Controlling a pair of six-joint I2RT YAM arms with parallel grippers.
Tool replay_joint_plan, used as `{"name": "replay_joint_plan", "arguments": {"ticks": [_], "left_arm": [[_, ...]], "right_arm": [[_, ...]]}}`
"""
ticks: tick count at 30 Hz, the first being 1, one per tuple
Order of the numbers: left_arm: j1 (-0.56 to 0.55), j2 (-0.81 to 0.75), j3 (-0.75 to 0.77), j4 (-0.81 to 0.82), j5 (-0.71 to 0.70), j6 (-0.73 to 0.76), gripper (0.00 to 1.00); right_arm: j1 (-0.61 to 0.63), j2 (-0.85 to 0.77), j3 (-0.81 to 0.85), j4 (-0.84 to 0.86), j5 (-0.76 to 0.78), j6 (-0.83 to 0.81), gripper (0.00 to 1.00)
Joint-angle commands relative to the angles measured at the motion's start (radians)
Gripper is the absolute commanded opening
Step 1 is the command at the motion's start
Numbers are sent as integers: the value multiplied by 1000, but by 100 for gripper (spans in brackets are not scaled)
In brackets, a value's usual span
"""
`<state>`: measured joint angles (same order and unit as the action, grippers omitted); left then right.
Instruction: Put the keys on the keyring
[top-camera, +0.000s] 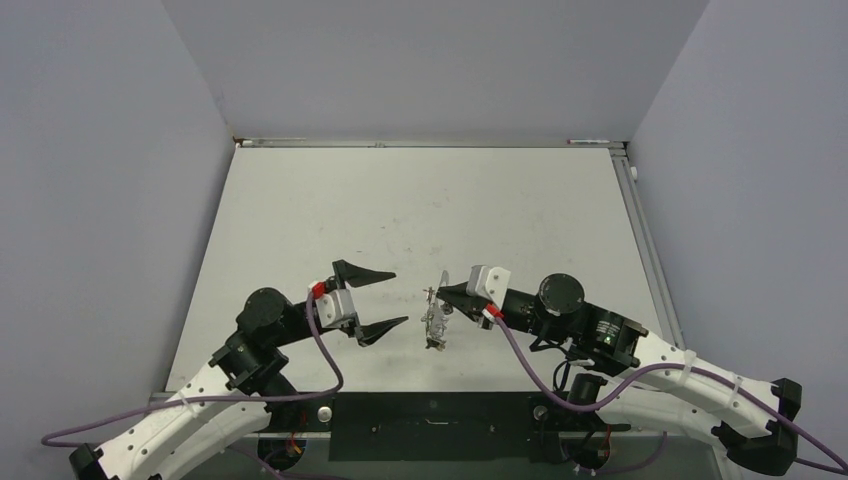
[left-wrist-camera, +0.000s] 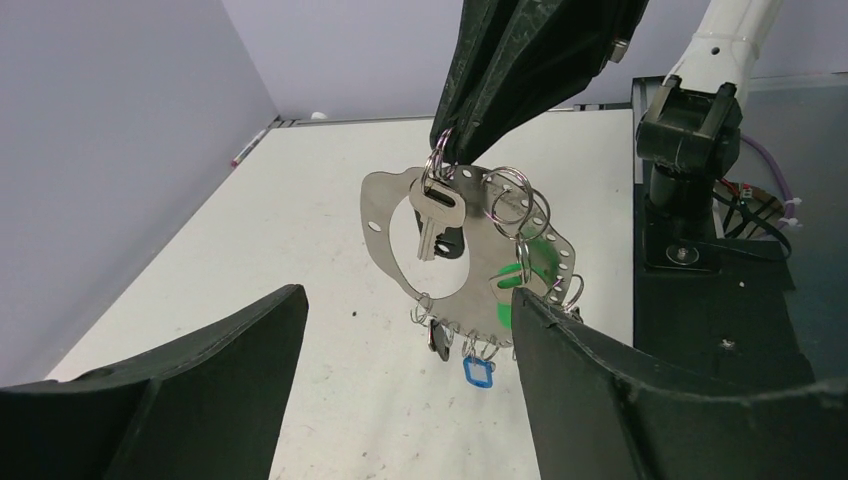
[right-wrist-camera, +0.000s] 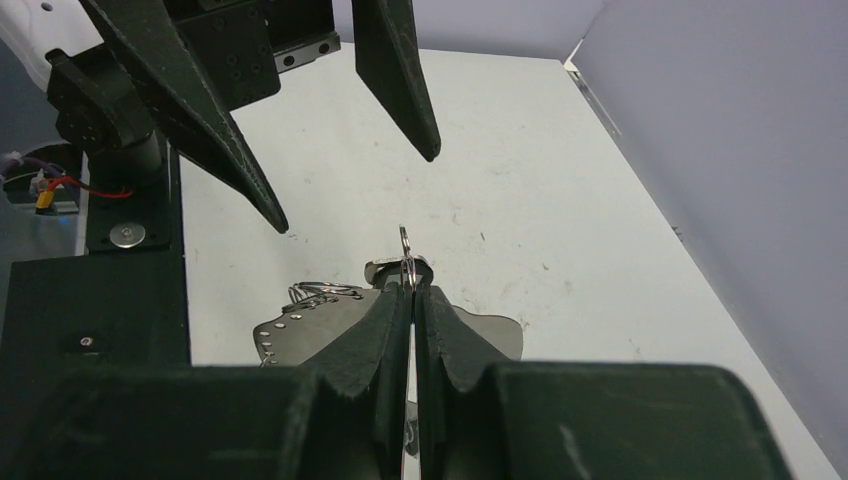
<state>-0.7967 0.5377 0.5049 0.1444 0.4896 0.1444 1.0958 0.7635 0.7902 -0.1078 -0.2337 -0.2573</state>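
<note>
keyring (left-wrist-camera: 385, 240) w/ keys (left-wrist-camera: 437, 212) hanging above table (top-camera: 330, 220), we see R gripper (right-wrist-camera: 412, 292) pinching small ring (right-wrist-camera: 404, 252) at its top, L gripper (top-camera: 399, 298) spread wide just beside, not touching

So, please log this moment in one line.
left gripper: open, empty | right gripper: shut on small silver wire ring | holed silver metal plate, keys: hanging below

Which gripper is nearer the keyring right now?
Right. The right gripper is shut at the top of the keyring, which hangs from its fingers. The left gripper is open, facing the keyring but apart from it.
</note>
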Motion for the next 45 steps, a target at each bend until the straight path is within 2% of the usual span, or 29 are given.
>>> {"name": "replay_joint_plan", "arguments": {"ticks": [1, 6, 13, 16, 21, 28, 32, 40, 45], "left_arm": [[4, -12, 11, 30, -30, 32, 72], [4, 31, 82, -20, 13, 76, 72], [1, 218, 385, -344, 153, 205, 68], [-8, 277, 439, -425, 152, 264, 63], [-10, 239, 315, -285, 176, 212, 51], [-7, 158, 172, -104, 167, 138, 42], [-7, 163, 173, -102, 168, 137, 37], [-7, 146, 150, -85, 132, 138, 36], [-8, 157, 145, -83, 149, 134, 32]], "right_arm": [[9, -5, 10, 86, 31, -3, 5], [9, -27, 10, 77, 42, 3, 5], [16, -28, 11, 75, 66, 12, 5], [16, -12, 22, 64, 70, 12, 5], [23, 14, 36, 38, 78, 16, 5], [34, 62, 48, 34, 52, 21, 5], [36, 88, 56, 24, 45, 23, 5], [39, 126, 65, 8, 17, 18, 5], [39, 146, 70, 8, 7, 12, 5]]}}
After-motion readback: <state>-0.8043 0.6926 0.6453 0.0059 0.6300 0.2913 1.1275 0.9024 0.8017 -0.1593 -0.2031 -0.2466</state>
